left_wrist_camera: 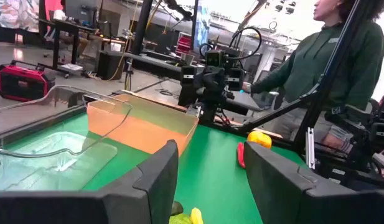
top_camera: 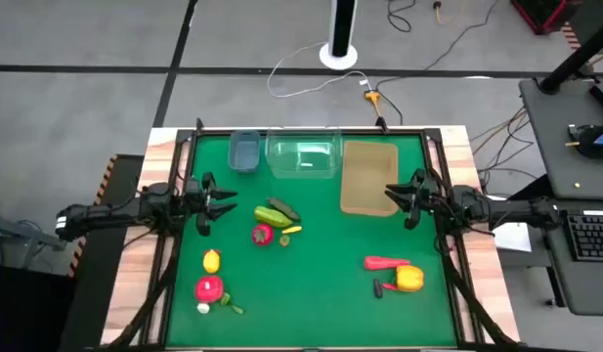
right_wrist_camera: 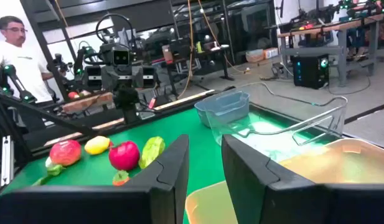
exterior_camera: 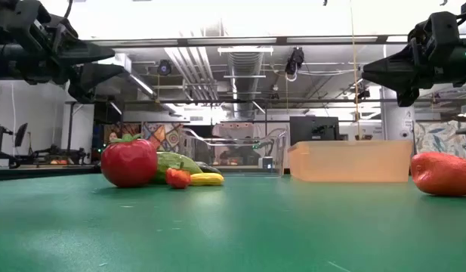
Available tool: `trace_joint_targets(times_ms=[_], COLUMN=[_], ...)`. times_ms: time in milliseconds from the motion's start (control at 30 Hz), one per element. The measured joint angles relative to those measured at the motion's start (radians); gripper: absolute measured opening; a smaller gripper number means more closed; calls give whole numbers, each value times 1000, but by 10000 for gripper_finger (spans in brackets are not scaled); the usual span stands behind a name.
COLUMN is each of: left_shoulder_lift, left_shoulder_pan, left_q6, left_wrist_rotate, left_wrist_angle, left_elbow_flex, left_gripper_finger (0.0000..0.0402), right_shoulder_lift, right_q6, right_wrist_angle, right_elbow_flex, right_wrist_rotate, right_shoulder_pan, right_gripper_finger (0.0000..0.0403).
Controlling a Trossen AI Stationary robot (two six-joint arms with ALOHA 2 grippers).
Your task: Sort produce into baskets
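At the table's far edge stand three baskets: a blue-grey bin (top_camera: 244, 151), a clear tub (top_camera: 303, 156) and a tan tray (top_camera: 367, 176). Green cucumbers (top_camera: 278, 212), a red round piece (top_camera: 262, 235) and a small yellow piece (top_camera: 292, 230) lie mid-table. A lemon (top_camera: 212, 260), a second red piece (top_camera: 209, 288) and tiny bits (top_camera: 229, 306) lie near left. A red chilli (top_camera: 384, 262) and a yellow pepper (top_camera: 409, 279) lie near right. My left gripper (top_camera: 223, 205) hovers open left of the cucumbers. My right gripper (top_camera: 391, 196) hovers over the tray's right side, fingers a little apart, nothing between them.
A raised black frame (top_camera: 311, 130) runs round the green mat. A person in a green top (left_wrist_camera: 328, 56) stands beyond the table's right side, and a person in white (right_wrist_camera: 17, 56) beyond its left. Bare mat (top_camera: 311, 293) lies between the two near groups of produce.
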Motion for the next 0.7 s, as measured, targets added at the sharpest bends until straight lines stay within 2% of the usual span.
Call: trace_joint_targets(times_ms=[400, 700], left_shoulder_lift=[0, 0], left_shoulder_pan=[0, 0], left_q6=[0, 0], left_wrist_rotate=[0, 0], left_wrist_angle=[0, 0], left_elbow_flex=[0, 0], left_gripper_finger=[166, 166], right_shoulder_lift=[0, 0], right_q6=[0, 0], right_wrist_angle=[0, 0], right_elbow_flex=[0, 0], right_wrist_rotate=[0, 0], right_shoulder_pan=[0, 0], right_gripper_finger=[73, 84])
